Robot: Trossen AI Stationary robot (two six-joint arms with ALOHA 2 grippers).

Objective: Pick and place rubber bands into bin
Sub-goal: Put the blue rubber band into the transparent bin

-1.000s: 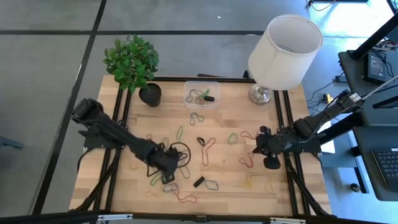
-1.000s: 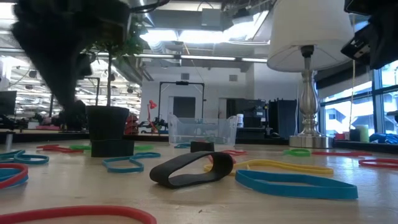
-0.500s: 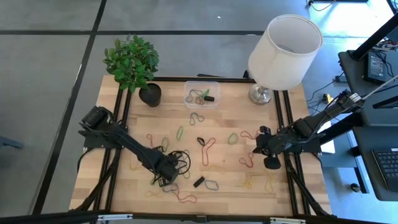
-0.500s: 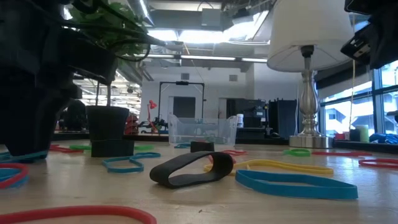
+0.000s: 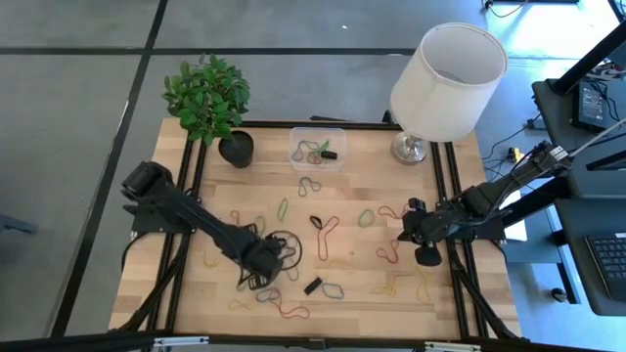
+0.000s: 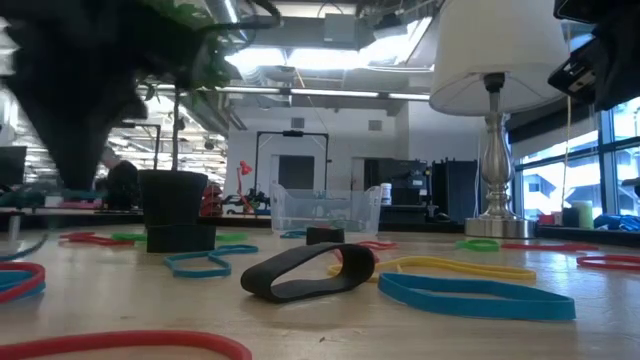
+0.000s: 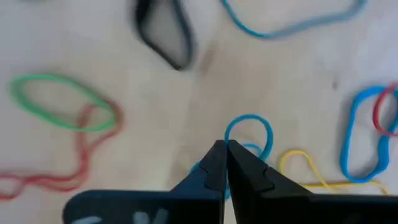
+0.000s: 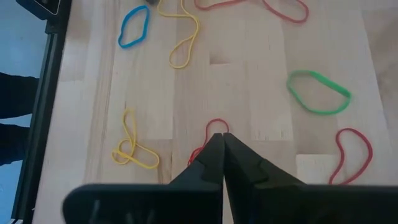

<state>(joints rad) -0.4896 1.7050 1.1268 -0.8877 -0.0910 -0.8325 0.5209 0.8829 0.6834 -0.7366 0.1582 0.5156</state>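
Left tool (image 7: 225,148) pinching blue band (image 7: 249,134) (lifted)

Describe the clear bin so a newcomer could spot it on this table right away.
Start at the big white lamp at the table's far right corner and the potted plant at the far left. Between them, against the far edge, sits the bin. It is the only see-through container there, a shallow rounded rectangle already holding a few rubber bands, unlike the black pot beside it.
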